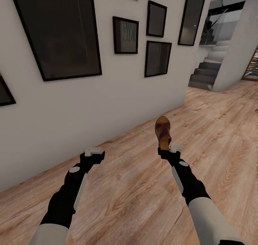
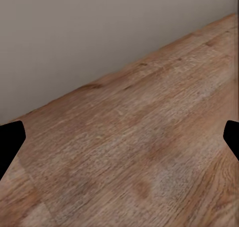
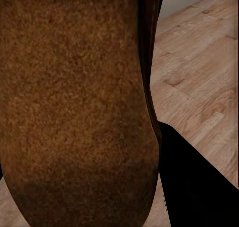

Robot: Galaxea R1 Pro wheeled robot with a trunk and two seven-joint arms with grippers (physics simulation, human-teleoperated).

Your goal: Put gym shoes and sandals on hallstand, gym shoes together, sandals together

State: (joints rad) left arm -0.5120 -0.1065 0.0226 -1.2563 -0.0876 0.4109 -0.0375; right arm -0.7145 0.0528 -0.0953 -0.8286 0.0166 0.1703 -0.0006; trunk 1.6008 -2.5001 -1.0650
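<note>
Starting on the left side of the head view, the white wall (image 1: 89,105) runs along the corridor, hung with dark framed pictures (image 1: 57,30), and below it the corridor floor (image 1: 136,187) spreads out in light wood-grain planks. The left tool (image 1: 94,152) hovers over those planks near the foot of the wall, carrying nothing; in the left wrist view its dark fingertips (image 2: 10,142) sit wide apart at the two edges of the frame, so it is released, with bare floor and wall base between them. Moving across to the right tool (image 1: 168,150), and here is the action: it is clenched on a brown sandal (image 1: 163,130), held up off the floor by its heel end, the toe pointing away from the robot toward the far end of the corridor. In the right wrist view the sandal's grainy brown surface (image 3: 74,102) looms right up against the camera, with one black finger (image 3: 194,182) pressed beside it and planks showing past it. Farther right and well beyond, grey stairs (image 1: 208,73) climb up behind the corner of the wall, next to a pale angled pillar (image 1: 238,48).
</note>
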